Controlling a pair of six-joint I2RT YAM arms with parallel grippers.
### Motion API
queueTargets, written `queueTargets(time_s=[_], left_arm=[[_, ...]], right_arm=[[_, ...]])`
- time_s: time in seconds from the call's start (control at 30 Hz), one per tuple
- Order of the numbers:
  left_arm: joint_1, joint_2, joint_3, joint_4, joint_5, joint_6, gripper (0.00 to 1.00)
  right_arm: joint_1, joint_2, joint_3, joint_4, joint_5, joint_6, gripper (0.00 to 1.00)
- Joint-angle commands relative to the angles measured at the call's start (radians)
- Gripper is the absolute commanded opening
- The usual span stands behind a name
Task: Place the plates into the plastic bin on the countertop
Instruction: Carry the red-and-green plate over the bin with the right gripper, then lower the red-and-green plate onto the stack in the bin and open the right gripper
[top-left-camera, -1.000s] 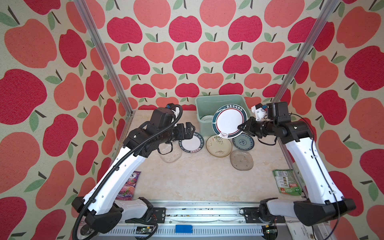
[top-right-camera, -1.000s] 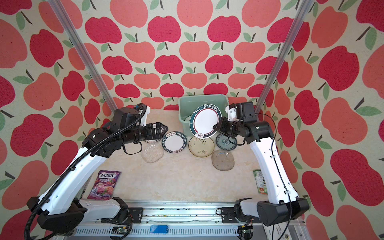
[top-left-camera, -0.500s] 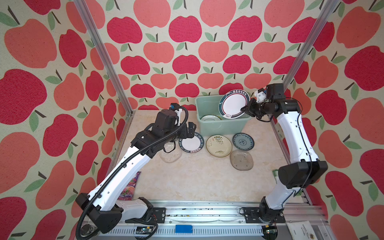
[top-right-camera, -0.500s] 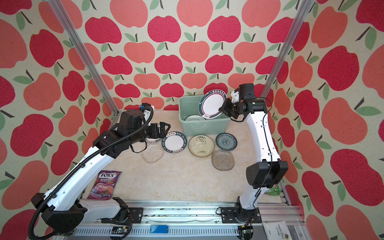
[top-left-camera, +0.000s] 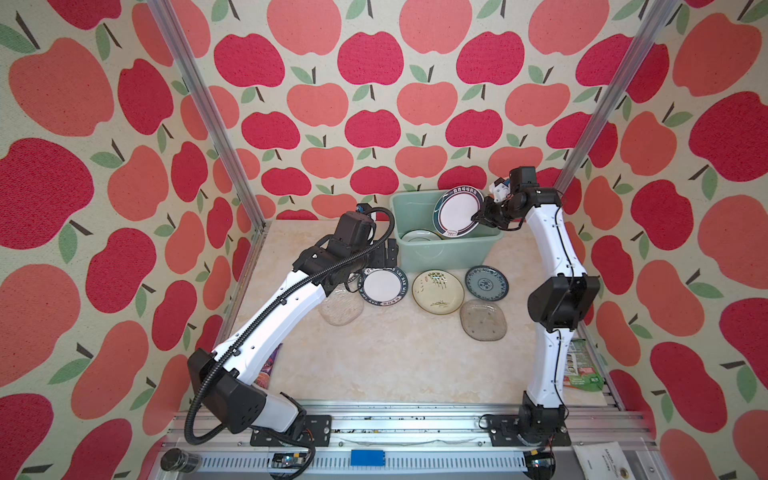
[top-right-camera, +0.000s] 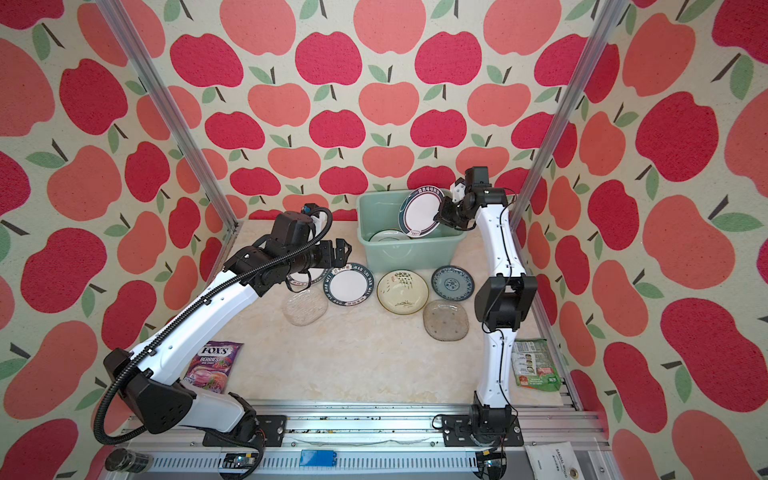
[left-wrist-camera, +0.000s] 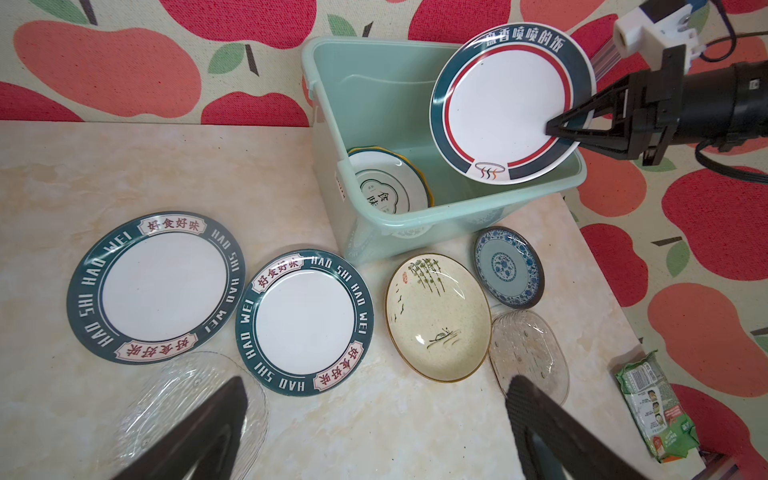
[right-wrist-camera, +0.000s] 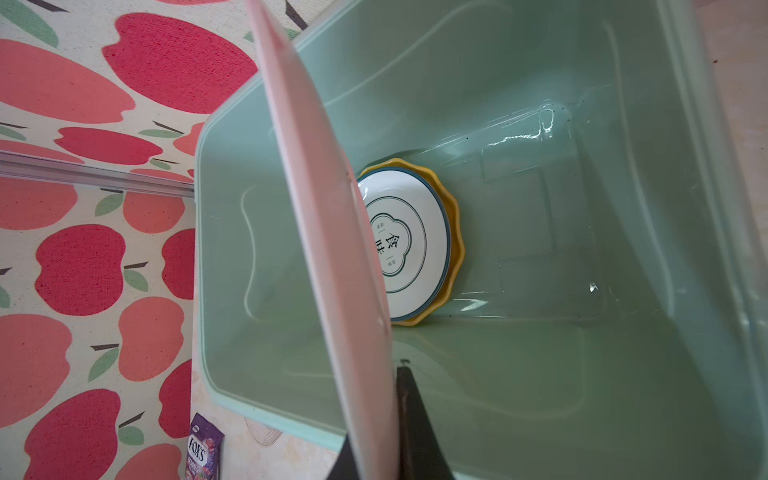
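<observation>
**Operator:** Top views: status and exposure?

**Technician:** In both top views the right gripper (top-left-camera: 476, 217) is clamped on the edge of the teal-and-red-rimmed plate (top-left-camera: 456, 210); the plate is steeply tilted over the right end of the plastic bin (top-left-camera: 446, 257), which stands at the rear edge of the countertop (top-left-camera: 395, 365). The left gripper (top-right-camera: 341, 251) hangs with jaws apart and empty, above the lettered-rim plate (top-right-camera: 348, 286) before the bin's front left corner. Hazard: a thin edge grip on a tilted plate; it may slip or swing.

**Operator:** Left wrist view?

**Technician:** The held plate's lower edge lies close to the bin's front rim; contact cannot be confirmed. A rim strike on descent could tip the plate outward, towards the blue patterned plate (left-wrist-camera: 509, 266) and the cream plate (left-wrist-camera: 438, 318) just in front of the bin.

**Operator:** Right wrist view?

**Technician:** The held plate shows edge-on; below it, on the bin floor, the emblem plate (right-wrist-camera: 409, 245) rests on the yellow scalloped plate (right-wrist-camera: 454, 232). Release at this tilt would probably land it rim-first on that stack; likely results are chipping, or a plate left leaning against the wall and obstructing later plates.
</observation>
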Motion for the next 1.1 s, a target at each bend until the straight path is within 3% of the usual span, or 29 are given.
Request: queueTargets(time_s=[0.0, 0.33, 0.87, 1.07], left_arm=[[0.004, 0.023, 0.049, -0.036, 0.002, 0.005, 0.99], [-0.006, 0.105, 0.094, -0.071, 0.028, -0.001, 1.00], [-0.005, 0.128, 0.110, -0.099, 0.029, 0.003, 1.00], [-0.005, 0.136, 0.112, -0.105, 0.031, 0.000, 1.00]], right_arm=[[-0.002, 0.048, 0.046, 0.063, -0.044, -0.025, 0.00], [0.013, 0.178, 0.062, 0.156, -0.123, -0.038, 0.00], [0.067, 0.271, 0.073, 0.170, -0.080, -0.108, 0.00], [0.082, 0.301, 0.072, 0.141, -0.036, -0.142, 0.09]])
